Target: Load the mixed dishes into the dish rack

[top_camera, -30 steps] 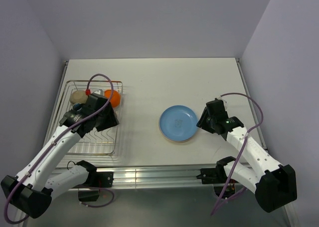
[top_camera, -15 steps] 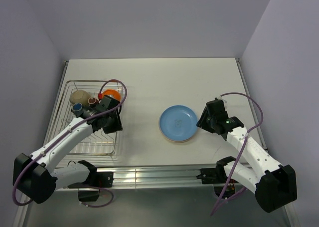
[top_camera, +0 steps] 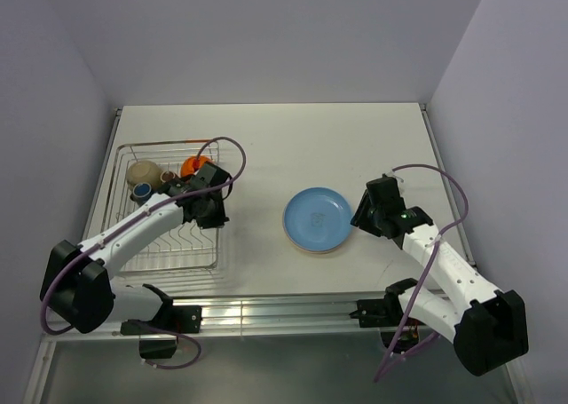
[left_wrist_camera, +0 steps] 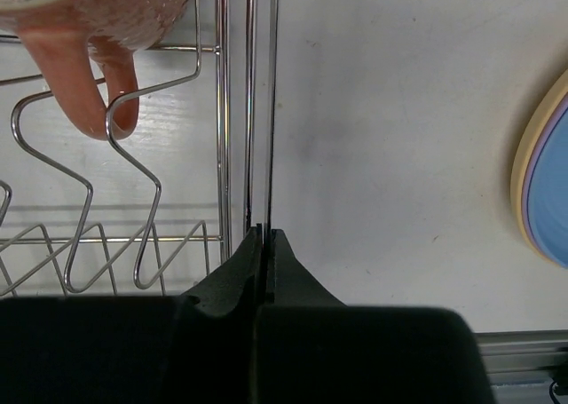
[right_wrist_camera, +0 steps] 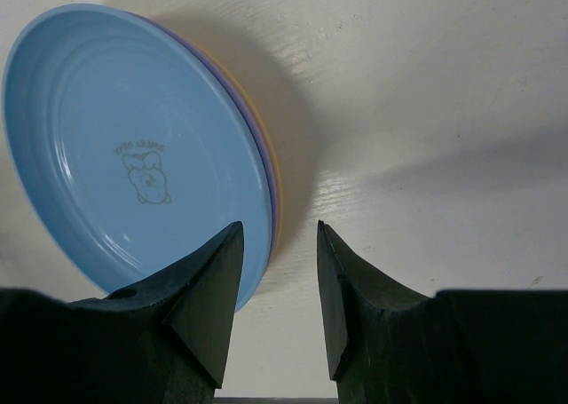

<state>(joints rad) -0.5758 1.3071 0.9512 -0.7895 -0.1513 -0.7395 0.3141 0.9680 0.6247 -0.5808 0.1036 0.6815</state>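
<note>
Top external: left arm [top_camera: 133, 231] across dish rack [top_camera: 169, 255], jaws pinching rim wire; right jaws half-open, empty, at blue plate [top_camera: 317, 217].

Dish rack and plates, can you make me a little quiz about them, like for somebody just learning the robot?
1. True or false: the blue plate lies inside the dish rack.
2. Pick one. The left hand is shut on: A, a mug; B, the rack's side wire; C, a plate.
3. Fill in: the right hand has its jaws ____ at the blue plate's rim.

Key: 1, false, it lies on the table. 2, B. 3, open.
</note>
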